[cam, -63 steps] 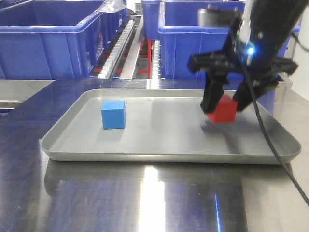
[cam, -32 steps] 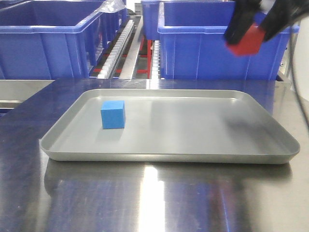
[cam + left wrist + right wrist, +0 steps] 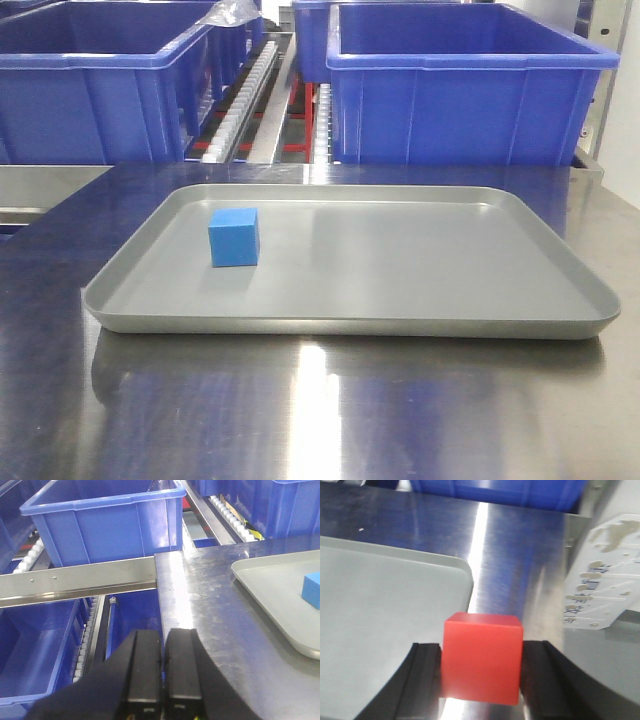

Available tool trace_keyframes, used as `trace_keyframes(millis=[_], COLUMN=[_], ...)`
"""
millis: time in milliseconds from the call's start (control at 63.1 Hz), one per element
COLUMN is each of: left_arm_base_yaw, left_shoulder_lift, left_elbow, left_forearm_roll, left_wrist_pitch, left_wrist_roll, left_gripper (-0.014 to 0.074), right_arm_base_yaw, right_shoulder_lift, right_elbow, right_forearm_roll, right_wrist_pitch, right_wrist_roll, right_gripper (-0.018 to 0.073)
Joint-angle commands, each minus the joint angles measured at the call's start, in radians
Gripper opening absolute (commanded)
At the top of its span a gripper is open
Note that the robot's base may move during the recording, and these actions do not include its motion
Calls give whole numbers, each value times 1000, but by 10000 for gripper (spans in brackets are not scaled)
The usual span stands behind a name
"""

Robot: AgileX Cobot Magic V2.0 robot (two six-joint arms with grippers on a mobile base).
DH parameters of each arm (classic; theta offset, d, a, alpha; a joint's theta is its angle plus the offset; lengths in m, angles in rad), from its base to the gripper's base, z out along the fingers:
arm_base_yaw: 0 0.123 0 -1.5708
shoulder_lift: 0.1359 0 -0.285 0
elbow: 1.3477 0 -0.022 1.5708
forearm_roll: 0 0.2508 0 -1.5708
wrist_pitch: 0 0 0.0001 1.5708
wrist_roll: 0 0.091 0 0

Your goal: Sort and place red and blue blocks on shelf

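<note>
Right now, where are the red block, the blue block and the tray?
red block (image 3: 481,662): right wrist view, front face.
blue block (image 3: 233,243): front view, front face.
tray (image 3: 420,260): front view, bare floor.

No legible text, white sticker (image 3: 605,575) with dark print, too blurred to read

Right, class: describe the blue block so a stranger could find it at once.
On the shiny steel tabletop lies a shallow grey tray. In its left half sits a small sky-blue cube, far smaller and paler than the dark-blue bins behind.
</note>
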Motion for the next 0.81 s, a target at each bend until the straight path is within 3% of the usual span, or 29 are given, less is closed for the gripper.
trace_keyframes(millis=[0, 443, 792], left_arm_base_yaw=[1, 1, 1], left_shoulder_lift=[-19, -19, -19], left_elbow=[31, 31, 31], left_forearm_roll=[-5, -5, -5], left_wrist_pitch=[-88, -88, -88], left_wrist_roll=[-6, -6, -6], left_gripper=[125, 125, 125], right_arm_base_yaw=[-40, -145, -163], right_shoulder_lift=[-99, -506, -563], right_elbow=[40, 336, 388], right_forearm_roll=[-14, -14, -14], right_wrist_pitch=[-99, -98, -96], right_wrist_roll=[-2, -2, -2], right_gripper=[60, 60, 60])
